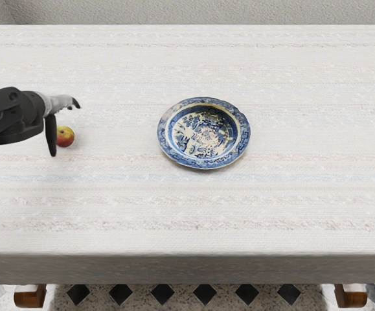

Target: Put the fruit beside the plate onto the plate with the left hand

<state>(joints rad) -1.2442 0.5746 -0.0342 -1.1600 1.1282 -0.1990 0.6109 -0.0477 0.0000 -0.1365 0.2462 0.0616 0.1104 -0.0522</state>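
Here's the left arm [6,115], dark and bulky, in from the left edge and low over the worktop [187,207]. At its tip is the left hand [54,103], and it is wide apart with nothing in it: one long black finger [50,136] hangs straight down towards the cloth, while the other fingertips point off to the right, above and behind the fruit.

And there's the fruit [65,136], a small round thing, red with a yellow blush, sitting on the worktop just right of that hanging finger. The two are right beside each other, though from this angle I cannot tell whether the finger touches the skin. The fruit sits in the open crook of the hand, finger to its left, fingertips above it.

Over to the right, well apart from the fruit, lies the plate [204,133], blue and white with a busy painted pattern and a scalloped rim, flat on the worktop near the middle. Nothing is on it. So the fruit is on the cloth, left of the plate, off its rim.

The worktop has a pale, faintly striped cloth; below its front edge, wooden legs [30,296] stand on a black-and-white tiled floor [203,295].
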